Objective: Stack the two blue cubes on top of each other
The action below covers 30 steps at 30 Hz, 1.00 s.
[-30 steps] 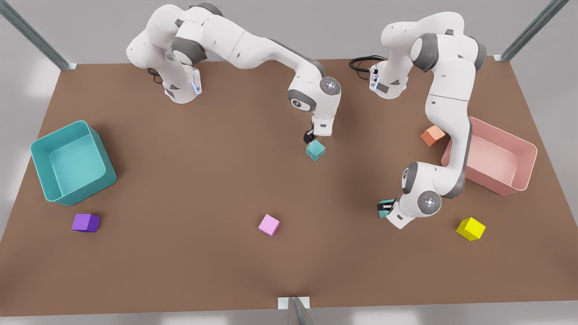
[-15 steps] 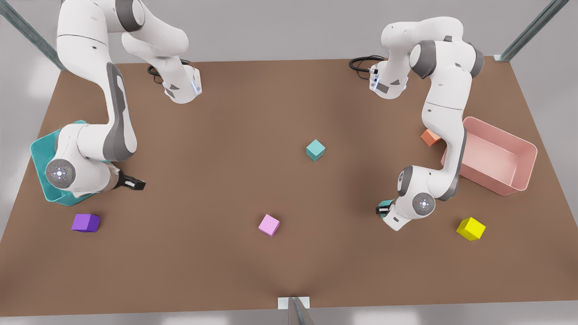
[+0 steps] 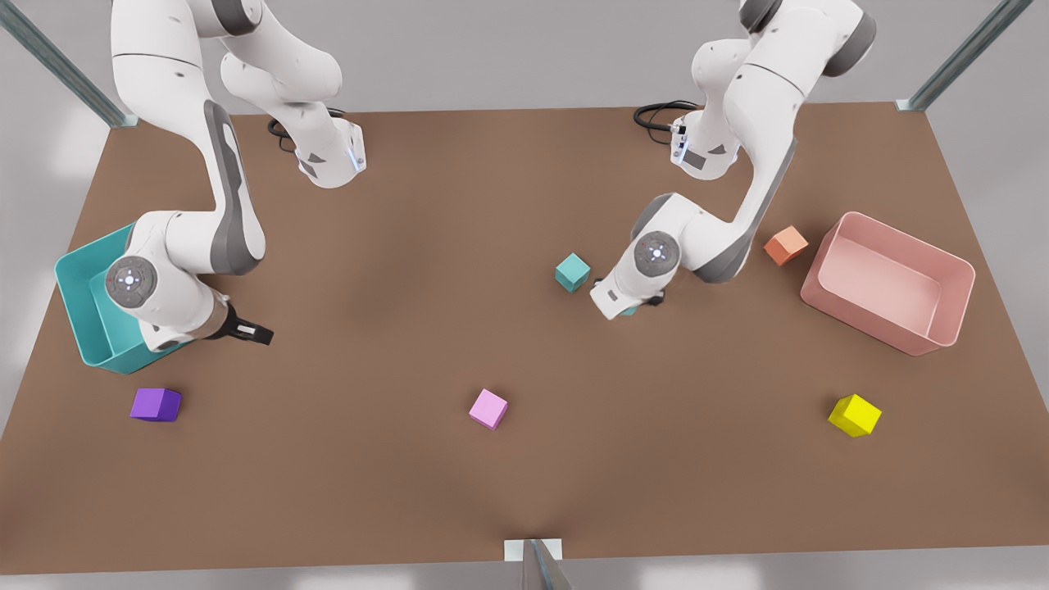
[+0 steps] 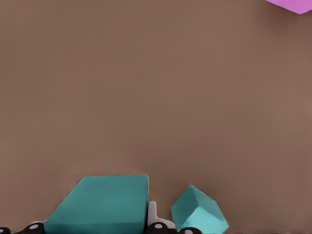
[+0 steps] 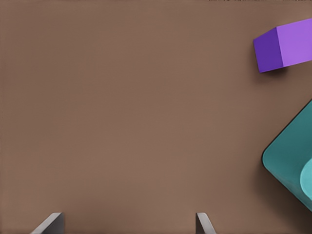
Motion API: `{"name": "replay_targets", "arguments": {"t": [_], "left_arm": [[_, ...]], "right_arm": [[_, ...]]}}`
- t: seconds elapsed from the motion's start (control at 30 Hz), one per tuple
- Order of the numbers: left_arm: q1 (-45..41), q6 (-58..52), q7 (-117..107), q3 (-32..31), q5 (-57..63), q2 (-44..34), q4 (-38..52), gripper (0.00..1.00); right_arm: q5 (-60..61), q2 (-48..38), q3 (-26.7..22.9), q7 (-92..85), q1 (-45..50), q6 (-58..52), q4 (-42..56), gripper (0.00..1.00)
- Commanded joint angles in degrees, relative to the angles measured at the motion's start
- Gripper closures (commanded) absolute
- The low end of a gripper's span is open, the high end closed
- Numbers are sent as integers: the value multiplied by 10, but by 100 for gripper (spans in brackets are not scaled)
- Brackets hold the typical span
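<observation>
Your held cube (image 4: 100, 204), clamped in the left gripper (image 3: 629, 306), has just been carried over to just beside the second cube (image 3: 572, 272), so stacking looks close, while the right gripper (image 3: 254, 333) waits, fingers wide, beside the bin (image 3: 82, 328).

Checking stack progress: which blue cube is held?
The blue cube in the left gripper; the other blue cube sits free on the table beside it.

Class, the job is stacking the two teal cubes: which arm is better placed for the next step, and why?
Left. Its gripper holds one teal cube right beside the free teal cube. The right gripper waits, open, by the teal bin and purple cube, far off.
</observation>
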Motion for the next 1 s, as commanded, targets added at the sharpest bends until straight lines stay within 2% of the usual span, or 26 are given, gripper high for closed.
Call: {"name": "replay_targets", "arguments": {"t": [0.0,0.1,0.33,0.4,0.57,0.7,0.97], "left_arm": [[0,-14,-277,-30,-4,-1,-3,38],[-10,-15,-313,-59,-5,-1,-4,38],[-47,15,-354,-59,0,13,-6,38],[-47,72,-362,-58,15,30,-31,38],[-50,80,-381,-58,32,37,-34,38],[-49,138,-384,-58,51,21,-104,38],[-49,152,-394,-58,64,22,-121,38]], "right_arm": [[1,0,2,-40,0,5,0,0],[1,1,1,-40,0,5,0,0],[1,3,2,-40,-5,5,-4,0],[1,5,2,-39,-3,7,-2,0],[1,8,2,-37,-2,10,-1,0],[1,10,2,-37,-1,10,-1,0],[1,10,2,-32,0,10,-2,0]]}}
